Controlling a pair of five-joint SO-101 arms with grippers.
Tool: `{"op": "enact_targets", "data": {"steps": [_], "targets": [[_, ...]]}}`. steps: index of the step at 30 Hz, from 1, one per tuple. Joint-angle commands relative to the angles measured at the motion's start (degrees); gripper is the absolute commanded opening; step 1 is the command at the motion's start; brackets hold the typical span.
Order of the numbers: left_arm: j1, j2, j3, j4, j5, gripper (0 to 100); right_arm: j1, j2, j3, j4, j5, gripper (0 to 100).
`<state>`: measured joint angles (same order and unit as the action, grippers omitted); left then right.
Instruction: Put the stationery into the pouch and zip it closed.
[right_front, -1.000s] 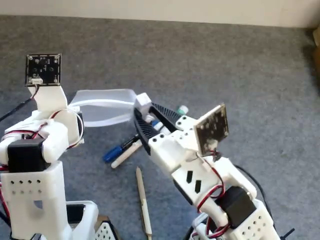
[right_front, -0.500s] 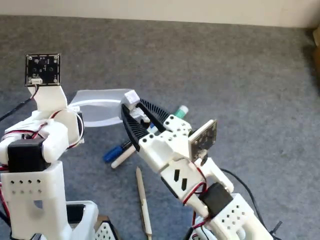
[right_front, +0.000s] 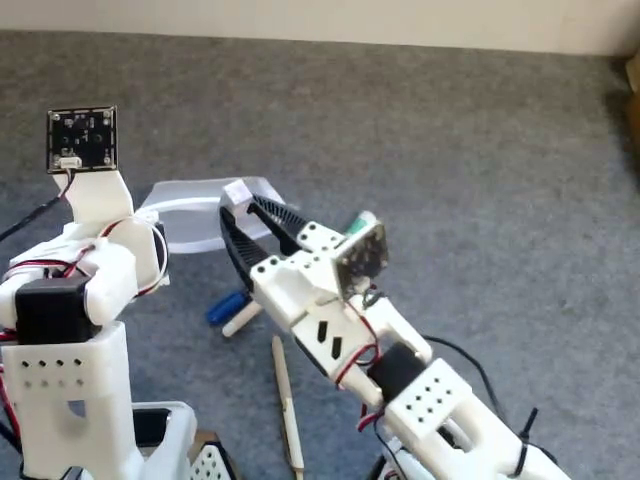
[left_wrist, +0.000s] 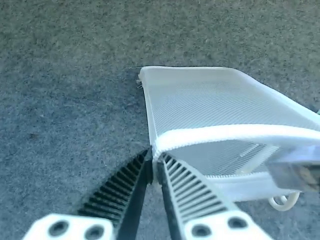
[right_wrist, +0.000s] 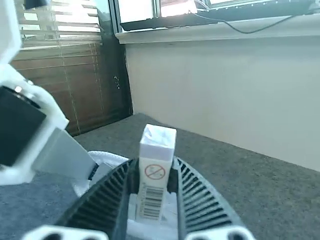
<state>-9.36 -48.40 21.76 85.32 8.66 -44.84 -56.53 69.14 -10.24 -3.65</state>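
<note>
A white translucent mesh pouch (right_front: 195, 225) hangs over the grey carpet, its mouth held open. My left gripper (left_wrist: 153, 159) is shut on the pouch (left_wrist: 215, 107) at the corner of its rim. A small white eraser box (right_front: 238, 191) is pinched upright in my right gripper (right_front: 243, 207), just above the pouch's far end. The right wrist view has the box (right_wrist: 156, 172) between the black fingers (right_wrist: 112, 192), with the pouch rim (right_wrist: 107, 159) below. A blue marker (right_front: 226, 306), a white pen (right_front: 241, 319), a green-capped marker (right_front: 361, 221) and a beige pen (right_front: 287, 400) lie on the carpet.
The pouch's ring-shaped zip pull (left_wrist: 280, 201) hangs off the near rim. The left arm's body (right_front: 70, 300) stands at the near left, and the right arm's base (right_front: 440, 420) at the near right. Open carpet (right_front: 480, 160) stretches behind and to the right.
The right arm has swung left with the eraser box in its grip, from above the markers to over the pouch. The left arm and the pouch have stayed put.
</note>
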Motion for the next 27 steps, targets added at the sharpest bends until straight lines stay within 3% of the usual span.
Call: {"op": "enact_targets", "data": {"steps": [1, 7, 13, 19, 27], "targets": [[1.3, 0.8, -2.4, 0.2, 0.6, 1, -0.4, 2.2, -1.2, -4.4, 0.9, 0.8], [1.3, 0.8, -2.4, 0.2, 0.6, 1, -0.6, 5.9, -1.1, -6.8, 0.9, 2.6], [1.3, 0.8, -2.4, 0.2, 0.6, 1, -0.6, 5.5, -1.0, -5.4, 0.9, 21.1], [1.3, 0.8, -2.4, 0.2, 0.6, 1, -1.7, -1.4, -1.5, 5.1, 0.9, 18.8], [1.3, 0.8, -2.4, 0.0, 0.7, 1, -5.3, -13.3, -1.5, 18.9, 0.9, 8.4]]}}
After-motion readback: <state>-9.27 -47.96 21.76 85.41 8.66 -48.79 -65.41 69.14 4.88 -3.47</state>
